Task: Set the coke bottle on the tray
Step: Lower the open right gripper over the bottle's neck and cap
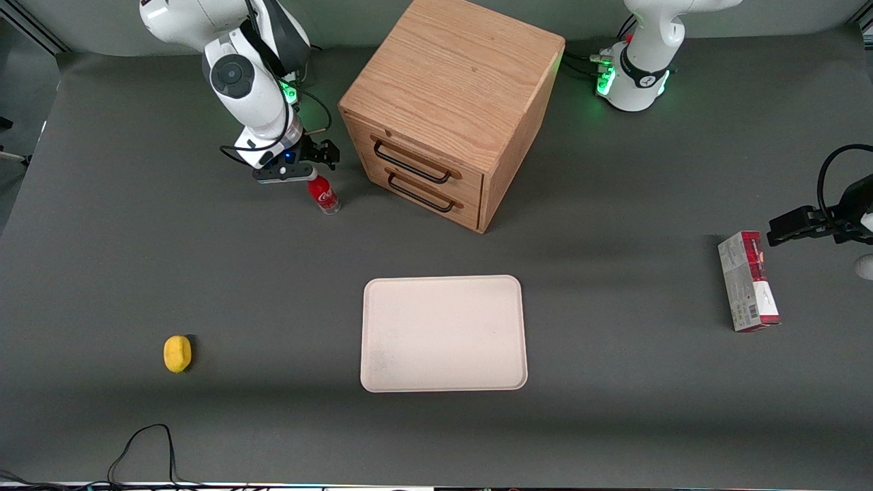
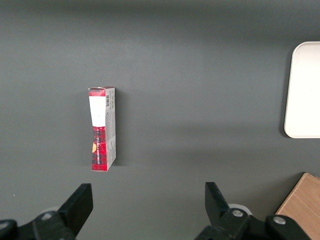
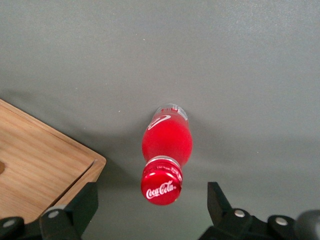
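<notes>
My claw [image 3: 149,207] hovered wide open, holding nothing, just above the upright coke bottle [image 1: 324,194] (red cap up) beside the wooden cabinet [image 1: 447,102], farther off than the tray [image 1: 443,334].

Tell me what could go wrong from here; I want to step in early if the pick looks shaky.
1. The tool hangs open above the bottle, its fingers wide of the cap. The bottle is narrow and upright, so an off-centre descent could tip it.
2. The cabinet stands close beside the bottle; a finger might clip its corner.
3. The tray lies nearer the front camera; a loose grip could drop the bottle during the carry.
</notes>
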